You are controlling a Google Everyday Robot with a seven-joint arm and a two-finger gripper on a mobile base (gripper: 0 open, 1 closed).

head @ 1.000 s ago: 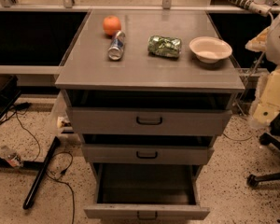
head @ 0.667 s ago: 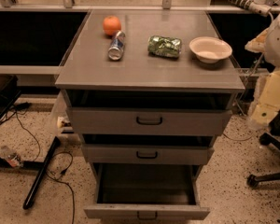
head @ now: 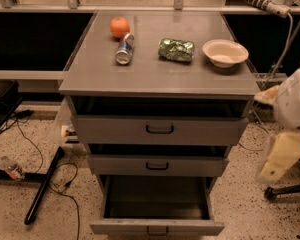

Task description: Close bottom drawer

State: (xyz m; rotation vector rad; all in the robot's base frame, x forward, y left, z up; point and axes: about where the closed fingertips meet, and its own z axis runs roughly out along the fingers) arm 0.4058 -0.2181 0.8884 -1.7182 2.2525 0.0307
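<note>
Grey cabinet (head: 155, 76), three drawers (head: 115, 131) open, bottom drawer (head: 190, 228) furthest; end effector (head: 282, 156) right, state unclear.

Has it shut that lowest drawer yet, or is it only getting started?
Nothing looks done yet: the bottom drawer stands pulled far out, its dark inside showing. In hand: the gripper hangs to the right of the cabinet, apart from the drawer. Left to do: bring the gripper to the drawer's front and push it in flush.
</note>
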